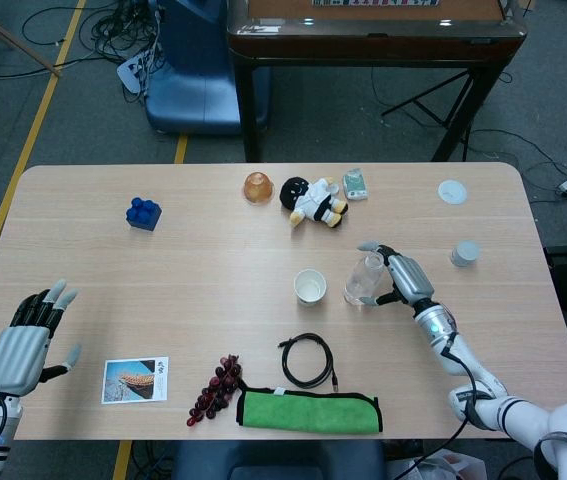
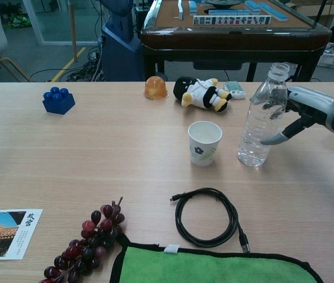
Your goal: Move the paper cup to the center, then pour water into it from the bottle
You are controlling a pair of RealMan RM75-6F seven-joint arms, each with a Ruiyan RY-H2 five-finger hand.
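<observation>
One uncapped bottle (image 2: 262,118), holding water, stands beside the empty paper cup (image 2: 204,142); right hand (image 2: 308,112) loosened around it.

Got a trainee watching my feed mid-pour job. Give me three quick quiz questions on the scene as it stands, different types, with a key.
1. True or false: the water bottle has its cap on.
2. What lies nearest the paper cup on the near side? A) black cable B) blue block C) postcard
3. Fill in: the right hand is at the bottle; the left hand holds ____.

Key: 1 false, the neck is open; 2 A; 3 nothing, fingers apart at the table's near left edge.
</observation>
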